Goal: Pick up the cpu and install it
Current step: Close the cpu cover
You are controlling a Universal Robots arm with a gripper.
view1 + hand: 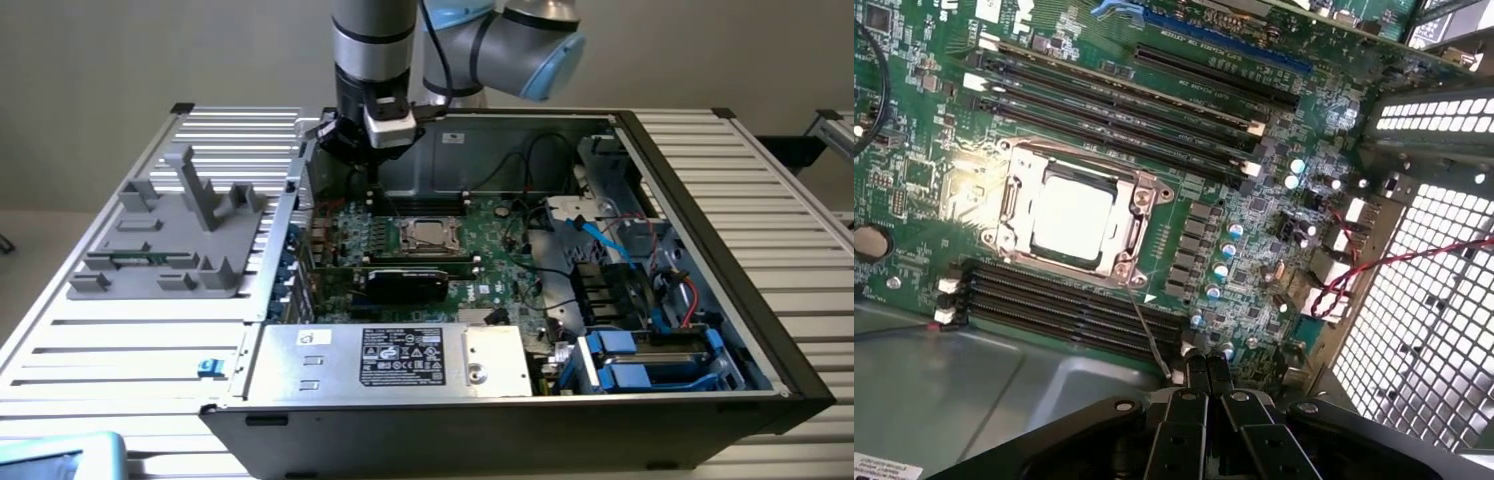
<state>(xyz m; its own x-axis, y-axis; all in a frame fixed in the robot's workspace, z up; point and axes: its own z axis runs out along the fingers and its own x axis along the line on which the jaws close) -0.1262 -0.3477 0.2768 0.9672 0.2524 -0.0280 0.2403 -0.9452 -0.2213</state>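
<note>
Exterior view, near to far: PSU box (387, 357) at the case (727, 250) front, black card (407, 283) behind it, then the socket (400, 232) mid-board. The arm (371, 60) hangs over the rear of the board.

Fingers (1197, 378) are shut tight with nothing between them. They hover above the board, no contact seen.

The cpu (427, 235) lies flat and square inside the socket frame, silver top up, no tilt visible. In the exterior view it sits at about 5 o'clock from the fingers, apart and lower down. The wrist view shows a thin wire lever (1142, 322) running from the socket corner toward the fingers. It looks unlatched, can't confirm.

Judgement: placement looks done, locking not confirmed. To do this step well:
- Keep the fingers closed and vertical, and move slowly.
- Stay clear of the RAM slots (1114, 95) flanking the socket.
- Put no side load on the chip.
- Don't snag the lever.
</note>
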